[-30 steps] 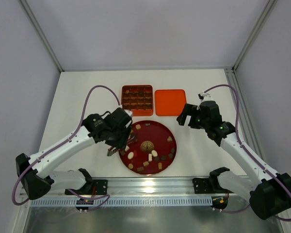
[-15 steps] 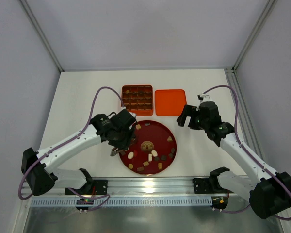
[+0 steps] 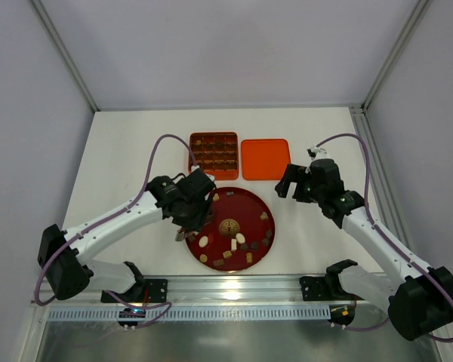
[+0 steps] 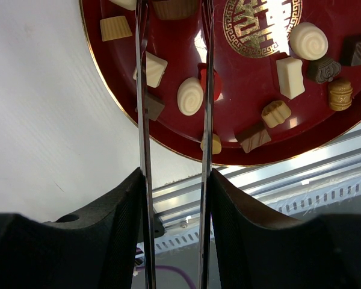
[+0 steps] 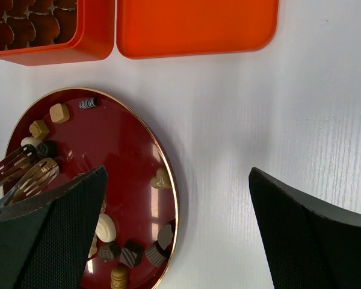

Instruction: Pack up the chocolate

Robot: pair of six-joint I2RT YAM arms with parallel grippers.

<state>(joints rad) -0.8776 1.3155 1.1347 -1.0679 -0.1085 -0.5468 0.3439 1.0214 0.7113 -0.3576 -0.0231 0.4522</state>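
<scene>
Chocolate pieces, dark, tan and cream-white, lie scattered on the round red plate (image 3: 245, 205); one of them is a cream oval (image 4: 190, 96). My left gripper (image 4: 175, 179) is shut on a pair of metal tongs (image 4: 143, 120) over the plate's left side. Between the blades at their far end sits a tan chocolate (image 4: 174, 7). In the top view the left gripper (image 3: 189, 215) hangs above the plate's left rim. Right of the plate, over bare table, my right gripper (image 5: 177, 174) stands open and holds nothing; the top view also shows this right gripper (image 3: 288, 181).
An orange box (image 3: 214, 155) with a grid of compartments, dark pieces inside, sits beyond the plate. Its orange lid (image 3: 265, 158) lies flat just to the right. A metal rail (image 3: 234, 286) runs along the near table edge.
My left arm has shifted a little to the right and down, carrying the tongs with it. The right arm has not moved.
</scene>
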